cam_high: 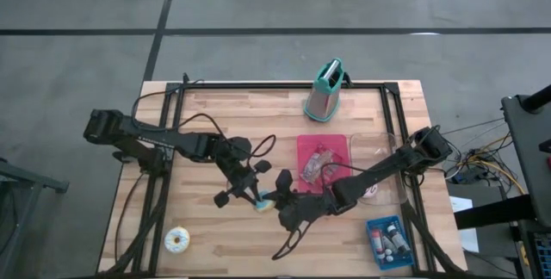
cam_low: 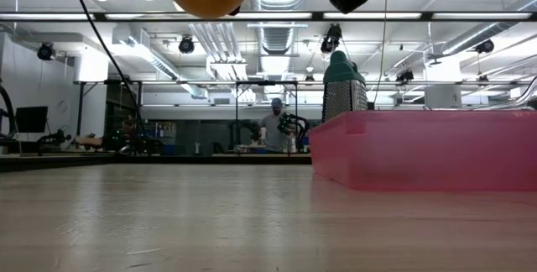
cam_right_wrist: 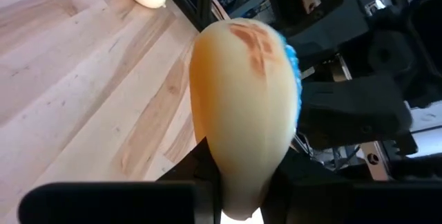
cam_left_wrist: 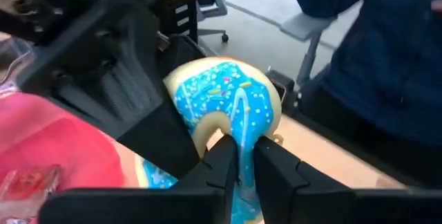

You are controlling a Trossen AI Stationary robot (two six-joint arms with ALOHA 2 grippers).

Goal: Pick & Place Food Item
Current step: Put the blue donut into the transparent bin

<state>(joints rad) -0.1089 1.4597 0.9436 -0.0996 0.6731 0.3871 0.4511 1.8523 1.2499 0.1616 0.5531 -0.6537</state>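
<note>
Wooden planks make up the bench (cam_high: 224, 115), which stands on a grey floor. Both arms meet over the middle of the bench, a bit toward its front edge. They both hold the same blue donut (cam_high: 265, 202) up in the air. The left claw (cam_left_wrist: 240, 172) is pinched on the donut's ring, with its fingers close together. The right claw (cam_right_wrist: 242, 189) is clamped on the donut's edge from the other side. A white donut (cam_high: 177, 241) lies near the front left corner. A pink tray (cam_high: 337, 145) sits right of the middle. A green grater (cam_high: 325, 91) stands by the back edge. A blue box (cam_high: 372, 227) sits at the front right corner.
</note>
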